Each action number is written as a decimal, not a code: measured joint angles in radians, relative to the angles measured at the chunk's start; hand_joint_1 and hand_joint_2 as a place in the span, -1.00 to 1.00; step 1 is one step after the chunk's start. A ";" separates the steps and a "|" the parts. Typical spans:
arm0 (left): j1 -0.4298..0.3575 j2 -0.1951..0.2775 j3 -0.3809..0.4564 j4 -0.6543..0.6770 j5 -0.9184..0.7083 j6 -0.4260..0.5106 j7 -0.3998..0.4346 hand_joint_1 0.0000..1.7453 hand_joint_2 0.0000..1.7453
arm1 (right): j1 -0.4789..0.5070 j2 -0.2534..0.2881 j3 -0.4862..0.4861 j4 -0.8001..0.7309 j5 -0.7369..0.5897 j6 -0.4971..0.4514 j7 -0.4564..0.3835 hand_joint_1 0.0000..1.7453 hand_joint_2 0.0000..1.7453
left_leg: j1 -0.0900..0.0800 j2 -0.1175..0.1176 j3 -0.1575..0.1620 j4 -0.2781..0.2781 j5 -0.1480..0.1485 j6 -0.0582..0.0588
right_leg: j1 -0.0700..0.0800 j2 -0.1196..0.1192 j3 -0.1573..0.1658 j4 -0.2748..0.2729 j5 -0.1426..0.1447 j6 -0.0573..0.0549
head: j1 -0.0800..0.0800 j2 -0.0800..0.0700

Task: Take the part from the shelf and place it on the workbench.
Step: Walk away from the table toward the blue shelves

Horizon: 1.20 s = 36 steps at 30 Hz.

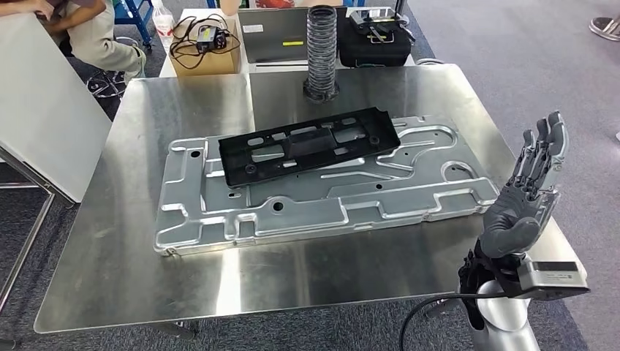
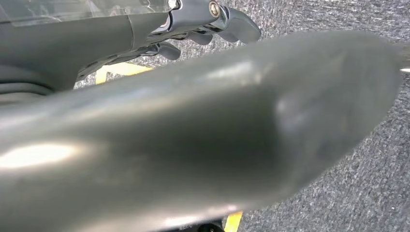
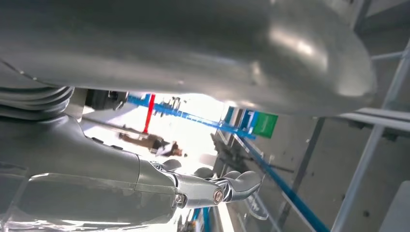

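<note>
Right robot hand (image 1: 528,191) raised upright beside workbench (image 1: 110,241), fingers extended, empty; black part (image 1: 307,144) on metal plate (image 1: 322,201).

No readable text anywhere, honestly. The laptop (image 1: 281,33) behind the table has a yellow strip and a white sticker, and the bottle (image 1: 164,25) has a label, but all of it is too small and blurry to make out.

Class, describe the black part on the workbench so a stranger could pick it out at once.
Find the steel workbench. A large silver stamped metal panel lies across it, and the black plastic tray rests on top of that panel. It alone is flat, black, and full of cut-outs.
</note>
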 joint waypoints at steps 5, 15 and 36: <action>0.003 0.000 0.003 0.000 -0.004 -0.002 0.001 -1.00 -1.00 | 0.115 -0.014 -0.008 -0.033 -0.015 0.030 0.002 -1.00 -1.00 | 0.001 -0.001 -0.008 0.010 -0.006 -0.028 | 0.002 -0.004 -0.007 -0.031 0.037 -0.027 | -0.001 0.000; 0.001 0.007 0.002 -0.001 -0.028 -0.022 -0.008 -1.00 -1.00 | 0.263 0.016 -0.077 -0.050 -0.103 0.199 0.002 -1.00 -1.00 | -0.005 0.001 0.165 0.052 -0.142 -0.020 | 0.008 -0.007 -0.141 -0.018 0.140 -0.029 | -0.006 0.000; 0.003 0.001 0.000 -0.001 -0.044 -0.013 -0.016 -1.00 -1.00 | 0.353 0.146 -0.228 0.087 -0.069 0.298 0.004 -1.00 -1.00 | -0.010 0.010 0.045 -0.022 -0.011 -0.016 | 0.001 -0.002 0.033 -0.047 0.011 -0.011 | -0.002 0.000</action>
